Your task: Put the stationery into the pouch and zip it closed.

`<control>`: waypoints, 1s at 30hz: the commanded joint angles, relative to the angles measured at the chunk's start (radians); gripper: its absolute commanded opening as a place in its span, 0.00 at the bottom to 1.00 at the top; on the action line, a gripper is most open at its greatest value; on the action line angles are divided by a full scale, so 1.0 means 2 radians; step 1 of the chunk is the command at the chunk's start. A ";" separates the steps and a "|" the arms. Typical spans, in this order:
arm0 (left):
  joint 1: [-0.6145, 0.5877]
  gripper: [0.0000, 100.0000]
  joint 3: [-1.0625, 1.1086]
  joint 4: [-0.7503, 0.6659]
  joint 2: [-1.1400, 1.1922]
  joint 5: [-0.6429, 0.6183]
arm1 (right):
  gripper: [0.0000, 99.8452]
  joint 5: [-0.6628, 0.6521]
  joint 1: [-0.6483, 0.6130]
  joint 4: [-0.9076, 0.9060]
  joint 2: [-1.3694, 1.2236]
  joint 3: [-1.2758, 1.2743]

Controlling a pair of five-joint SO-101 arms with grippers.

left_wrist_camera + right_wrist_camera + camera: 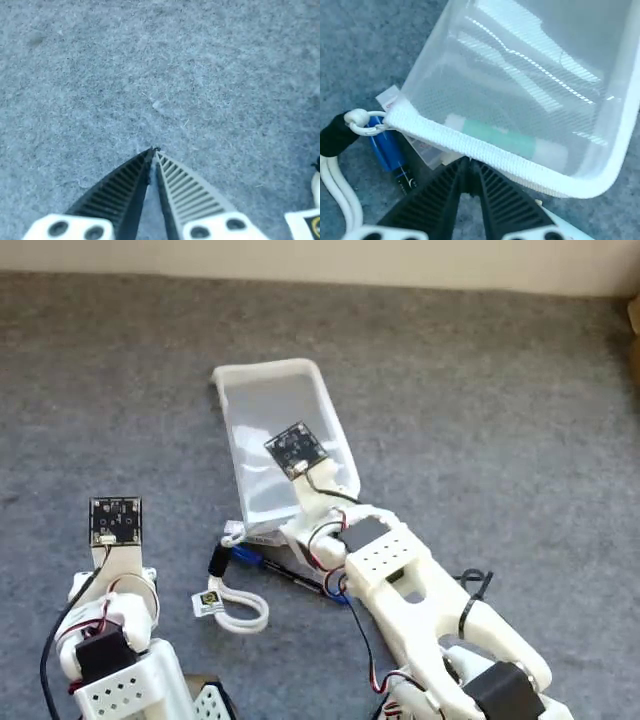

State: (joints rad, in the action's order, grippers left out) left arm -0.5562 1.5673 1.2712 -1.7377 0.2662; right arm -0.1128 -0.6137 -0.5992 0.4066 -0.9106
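Note:
A white mesh pouch (268, 425) lies on the grey carpet with its open hem (485, 150) toward my right arm (385, 565). Through the mesh I see a green-and-white tube (502, 141) inside. My right gripper (469, 162) is shut, its tips right against the hem; I cannot tell whether it pinches the fabric. A blue pen (387, 150) lies outside, just in front of the pouch's corner, beside the zip pull ring (357, 120). My left gripper (154, 151) is shut over bare carpet, to the left of the pouch.
A white strap (240, 612) with a tag (208, 602) curls on the carpet between the arms. A dark pen (300, 580) runs under the right arm. The strap's tag (306, 222) shows beside the left gripper. Open carpet lies all around.

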 commanded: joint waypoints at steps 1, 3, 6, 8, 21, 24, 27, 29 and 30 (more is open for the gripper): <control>-0.008 0.01 -0.022 -0.002 -0.002 -0.005 | 0.00 -0.004 0.007 -0.089 0.004 0.077; -0.008 0.01 -0.022 -0.002 -0.002 -0.005 | 0.00 0.008 -0.007 -0.154 0.004 0.119; -0.009 0.01 -0.023 -0.002 -0.002 -0.005 | 0.00 0.077 -0.033 -0.228 0.004 0.170; -0.010 0.01 -0.024 -0.002 -0.002 -0.005 | 0.02 0.126 -0.056 -0.264 0.003 0.194; -0.081 0.01 -0.037 -0.023 -0.002 -0.031 | 0.11 0.294 -0.187 -0.198 -0.003 0.208; -0.092 0.01 -0.037 -0.023 -0.002 -0.032 | 0.11 0.317 -0.208 -0.184 -0.015 0.210; -0.096 0.01 -0.037 -0.023 -0.002 -0.032 | 0.11 0.345 -0.222 -0.189 -0.068 0.214; -0.096 0.01 -0.036 -0.023 -0.002 -0.032 | 0.11 0.367 -0.231 -0.192 -0.113 0.245; -0.096 0.01 -0.036 -0.023 -0.002 -0.032 | 0.11 0.383 -0.233 -0.200 -0.138 0.264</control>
State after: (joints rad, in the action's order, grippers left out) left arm -0.7357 1.5489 1.2436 -1.7377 0.2110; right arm 0.5838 -1.0541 -0.9935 0.2179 -0.5056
